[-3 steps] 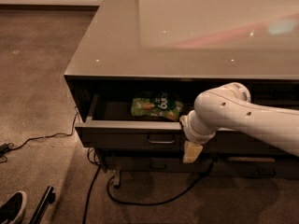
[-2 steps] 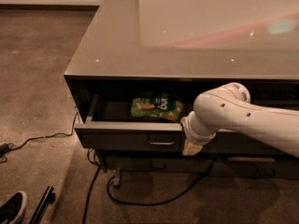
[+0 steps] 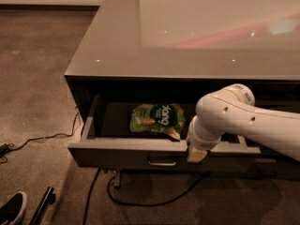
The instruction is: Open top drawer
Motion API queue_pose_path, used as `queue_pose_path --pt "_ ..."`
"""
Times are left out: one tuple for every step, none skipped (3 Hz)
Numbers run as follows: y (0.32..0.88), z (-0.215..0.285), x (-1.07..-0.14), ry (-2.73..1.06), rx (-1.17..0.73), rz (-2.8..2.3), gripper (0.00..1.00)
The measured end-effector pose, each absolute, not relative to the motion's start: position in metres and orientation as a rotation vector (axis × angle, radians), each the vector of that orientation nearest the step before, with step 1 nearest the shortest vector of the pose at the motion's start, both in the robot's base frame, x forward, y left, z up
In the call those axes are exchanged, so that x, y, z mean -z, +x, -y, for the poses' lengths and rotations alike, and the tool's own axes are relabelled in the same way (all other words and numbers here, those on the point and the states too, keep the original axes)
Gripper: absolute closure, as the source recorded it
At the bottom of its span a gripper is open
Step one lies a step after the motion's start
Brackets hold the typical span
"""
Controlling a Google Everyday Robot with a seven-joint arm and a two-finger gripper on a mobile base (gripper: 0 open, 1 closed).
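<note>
The top drawer [image 3: 122, 154] is pulled out from under the glossy counter top [image 3: 187, 36]. Its flat dark front carries a small loop pull [image 3: 162, 162] at the centre. A green snack bag [image 3: 157, 119] lies inside it. My white arm [image 3: 243, 121] reaches in from the right. The gripper [image 3: 197, 154] hangs down at the drawer's front edge, just right of the pull, with a tan fingertip showing over the drawer front.
Black cables [image 3: 140, 201] run over the carpet below the drawer. A shoe [image 3: 11, 209] and a dark bar [image 3: 42, 205] lie at the bottom left. A lower drawer front [image 3: 262, 162] shows partly at the right.
The gripper has shifted slightly outward with the drawer front. The drawer is pulled out further than before.
</note>
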State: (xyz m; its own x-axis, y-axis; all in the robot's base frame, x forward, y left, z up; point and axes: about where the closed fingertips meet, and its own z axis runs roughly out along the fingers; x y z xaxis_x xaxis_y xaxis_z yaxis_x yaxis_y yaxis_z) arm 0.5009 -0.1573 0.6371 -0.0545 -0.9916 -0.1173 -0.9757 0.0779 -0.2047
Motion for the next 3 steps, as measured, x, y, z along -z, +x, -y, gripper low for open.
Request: queue_pose_path --pt "0.4987 0.1538 -0.6380 -1.989 0.102 -2.127 0.45" --pt "0.4987 0.1538 -0.6380 -1.989 0.102 -2.127 0.22" --pt "0.4987 0.1538 -0.6380 -1.989 0.102 -2.127 0.01"
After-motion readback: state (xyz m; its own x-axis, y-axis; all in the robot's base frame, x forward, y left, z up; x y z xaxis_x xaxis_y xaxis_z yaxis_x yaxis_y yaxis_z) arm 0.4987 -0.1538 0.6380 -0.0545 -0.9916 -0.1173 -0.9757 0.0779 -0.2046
